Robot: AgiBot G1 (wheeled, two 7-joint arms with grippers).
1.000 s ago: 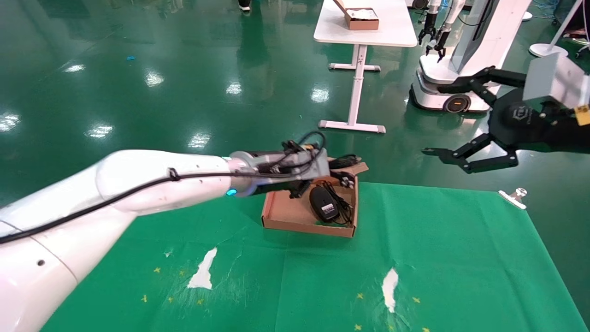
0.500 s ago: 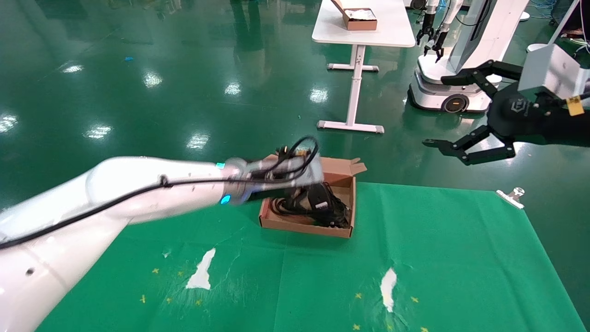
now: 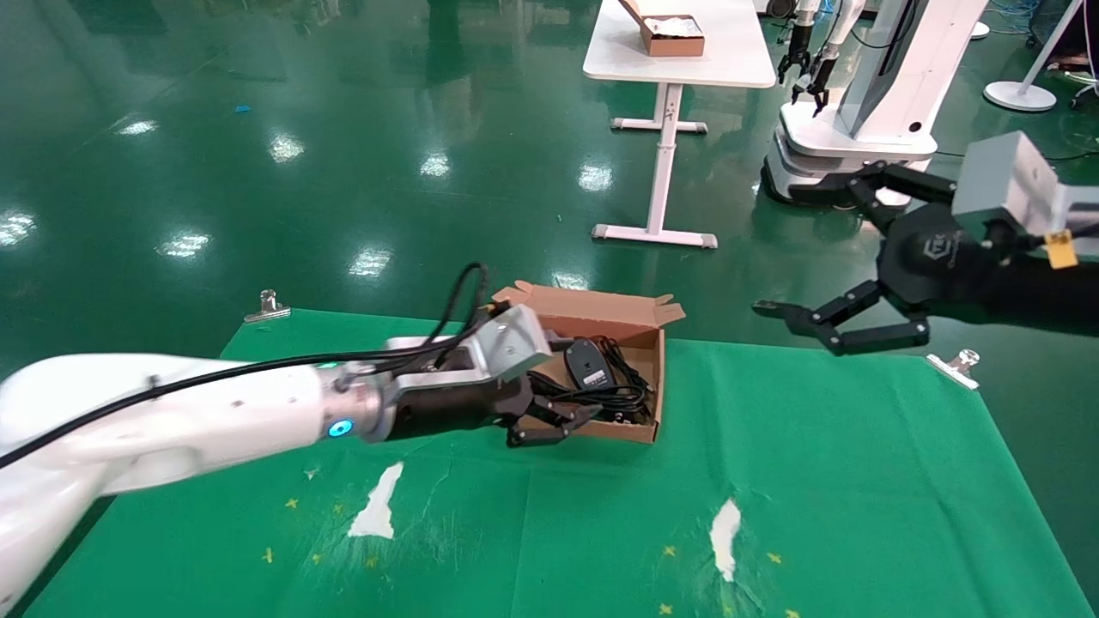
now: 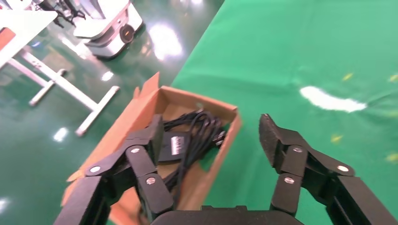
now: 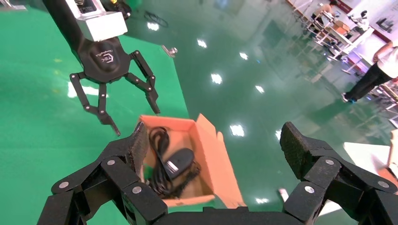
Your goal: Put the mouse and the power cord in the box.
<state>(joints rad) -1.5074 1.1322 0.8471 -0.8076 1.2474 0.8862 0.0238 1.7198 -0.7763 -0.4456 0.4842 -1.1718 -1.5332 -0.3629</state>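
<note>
The brown cardboard box (image 3: 640,429) stands open on the green cloth, its lid flap (image 3: 592,307) raised at the back. Inside lie the black mouse (image 3: 588,367), pale label up, and the looped black power cord (image 3: 620,397) around it. My left gripper (image 3: 556,422) is open and empty, low at the box's near left corner. The left wrist view shows the box (image 4: 220,145), mouse (image 4: 173,145) and cord (image 4: 202,131) between its spread fingers. My right gripper (image 3: 816,313) hovers open and empty to the right of the box; its wrist view shows the mouse (image 5: 180,159) and cord (image 5: 157,136).
Metal clips (image 3: 268,305) (image 3: 957,365) pin the cloth at the far corners. White torn patches (image 3: 378,506) mark the cloth near me. Beyond, on the green floor, are a white table (image 3: 730,64) carrying a small brown box (image 3: 665,34) and another robot (image 3: 859,103).
The power cord went from my left gripper down into the box beside the mouse. My left gripper let go and drew back toward me. The right gripper drifted slightly left and down.
</note>
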